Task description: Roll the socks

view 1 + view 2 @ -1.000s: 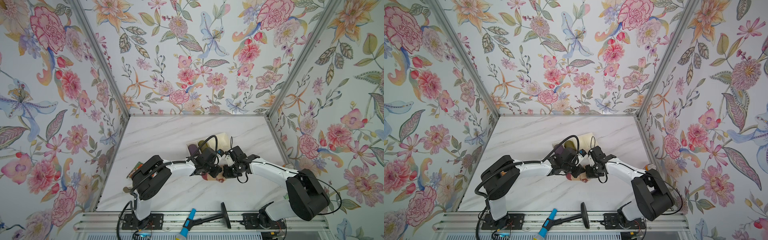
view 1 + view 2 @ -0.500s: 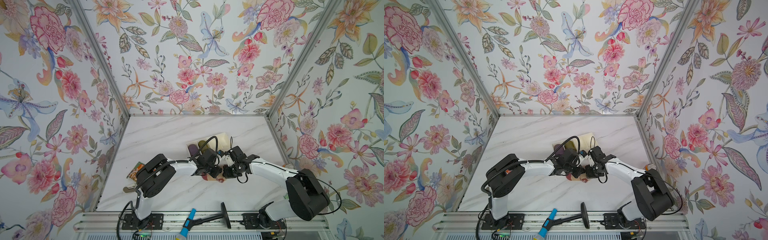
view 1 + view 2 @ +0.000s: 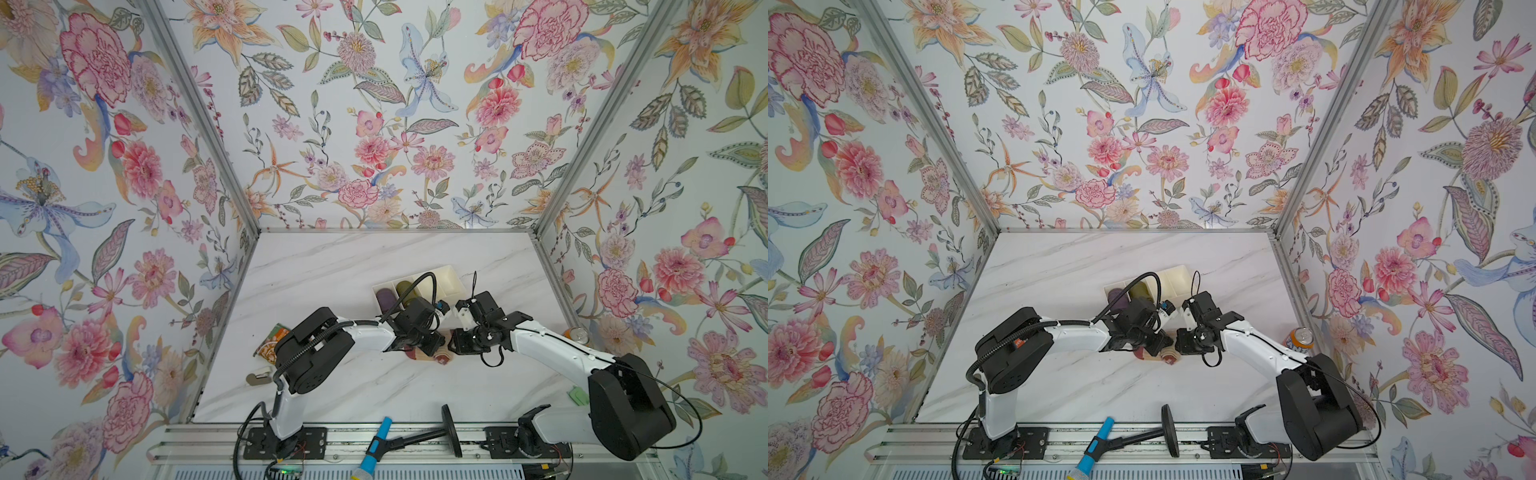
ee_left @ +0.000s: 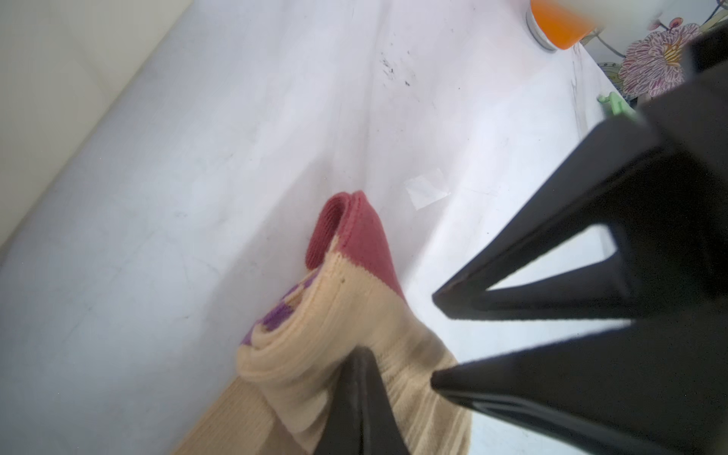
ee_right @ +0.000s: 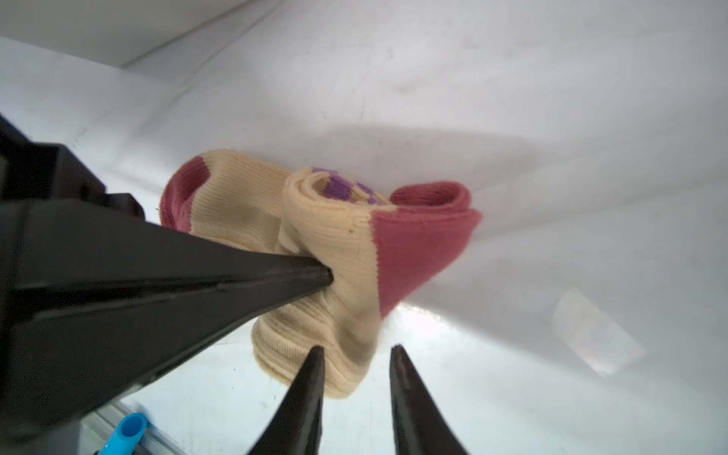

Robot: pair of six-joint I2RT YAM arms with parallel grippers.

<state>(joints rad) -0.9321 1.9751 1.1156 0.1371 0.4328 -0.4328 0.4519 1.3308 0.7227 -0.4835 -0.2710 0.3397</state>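
left gripper point(image 5: 327, 275) pressed together, tips pinching a fold of tan knit on the socks point(image 5: 335, 220); the tips dig into the fabric with no gap showing. right gripper point(image 5: 356, 350) spread, bare counter point(image 3: 332, 270) visible between its fingers, nothing held. One fingertip point(image 5: 315, 354) sits right at the edge of the bundle; can't tell if it touches. Socks are a loose roll: the spiral end faces the right wrist camera with purple stripes at the core, a maroon flap hangs off one side and another maroon patch shows at the far end. Can't tell whether the roll rests fully on the counter or is lifted a bit. In both top views the socks point(image 3: 432, 355) point(image 3: 1160, 357) sit around mid-counter, mostly hidden under the two wrists, which meet head-on over them. Just behind, toward the back wall, a cream divided tray point(image 3: 451, 274) holds a purple roll point(image 3: 386, 297) and an olive roll point(image 3: 403, 287) in neighbouring compartments. Orange can point(image 3: 1301, 337) stands at the counter's right edge, well apart from the socks.
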